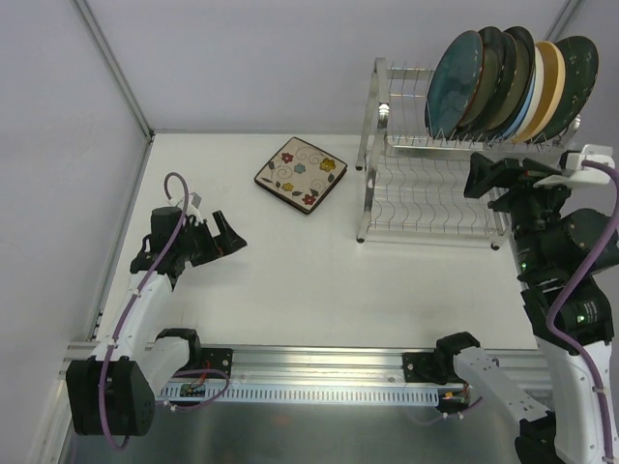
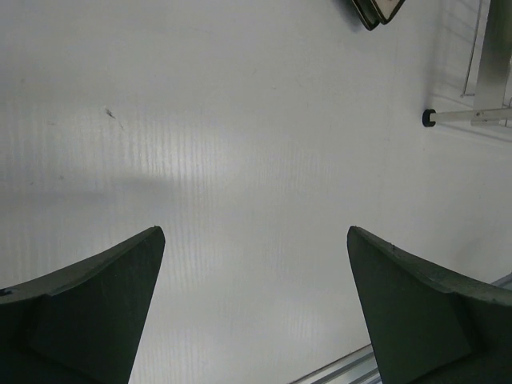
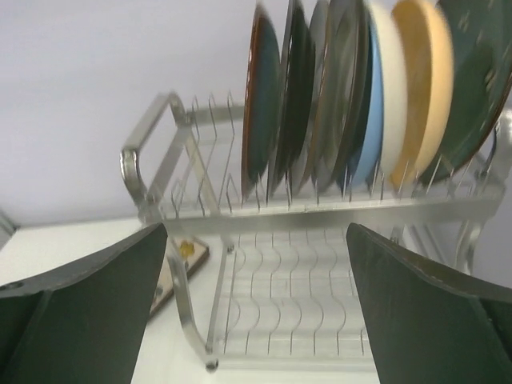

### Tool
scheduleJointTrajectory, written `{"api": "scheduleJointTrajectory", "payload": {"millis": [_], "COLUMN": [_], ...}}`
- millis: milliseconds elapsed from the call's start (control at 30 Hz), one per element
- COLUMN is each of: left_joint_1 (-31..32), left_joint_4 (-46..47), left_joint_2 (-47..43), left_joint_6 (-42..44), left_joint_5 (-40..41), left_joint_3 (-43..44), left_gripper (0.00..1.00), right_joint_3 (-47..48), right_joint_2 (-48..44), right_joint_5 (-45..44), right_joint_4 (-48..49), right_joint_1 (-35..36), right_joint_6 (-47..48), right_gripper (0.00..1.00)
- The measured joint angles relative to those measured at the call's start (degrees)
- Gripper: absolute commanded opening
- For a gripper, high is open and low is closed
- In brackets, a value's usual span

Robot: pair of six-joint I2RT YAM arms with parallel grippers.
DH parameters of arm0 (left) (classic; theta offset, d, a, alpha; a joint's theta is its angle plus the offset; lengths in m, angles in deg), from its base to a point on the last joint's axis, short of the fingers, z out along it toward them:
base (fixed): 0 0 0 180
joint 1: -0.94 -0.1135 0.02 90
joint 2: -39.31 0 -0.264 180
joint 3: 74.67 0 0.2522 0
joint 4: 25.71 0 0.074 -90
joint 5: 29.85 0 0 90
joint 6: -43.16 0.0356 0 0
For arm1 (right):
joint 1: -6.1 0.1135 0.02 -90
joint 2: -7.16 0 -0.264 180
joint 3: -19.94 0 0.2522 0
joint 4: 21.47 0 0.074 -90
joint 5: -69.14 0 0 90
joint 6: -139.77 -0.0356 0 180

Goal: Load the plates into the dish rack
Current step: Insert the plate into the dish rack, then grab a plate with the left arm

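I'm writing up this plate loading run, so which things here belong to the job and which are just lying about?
Job: dish rack; round plates standing in its upper shelf; square floral plate lying flat on the table.
Just there: aluminium rail along the table's near edge.

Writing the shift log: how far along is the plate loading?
Done: a row of plates stands in the rack's upper shelf. In hand: nothing; the left gripper and right gripper are open and empty. Left: the square plate lies flat on the table, beside the rack.
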Motion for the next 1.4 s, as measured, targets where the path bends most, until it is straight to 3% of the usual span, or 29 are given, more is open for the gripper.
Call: {"api": "scheduleJointTrajectory", "payload": {"millis": [200,533,1033,1400], "left_joint_1": [1.3,10.0,13.8,17.6], "left_joint_4": [0.0,0.6,6.4,7.7], "left_joint_2": [5.0,23.1,53.3,61.9], "left_joint_6": [-5.9,-15.8,-29.8,-34.1], "left_joint_5": [4.0,12.7,19.0,23.4], "left_joint_3": [4.8,18.2,38.2,44.2], "left_gripper": [0.99,0.96,0.83,0.71], "right_joint_3": [-10.9,-28.0,-31.0,-31.7], "right_joint_2": [-5.3,-13.6,-9.7,-8.2], "right_joint_5": [4.9,15.0,16.0,15.8], "right_joint_4": [-6.4,-14.0,-14.5,-13.6], "right_joint_1": [0.0,0.0,0.0,0.0], "right_joint_6": [-5.9,-14.4,-18.7,-19.3], "right_gripper": [1.00,1.00,0.99,1.00]}}
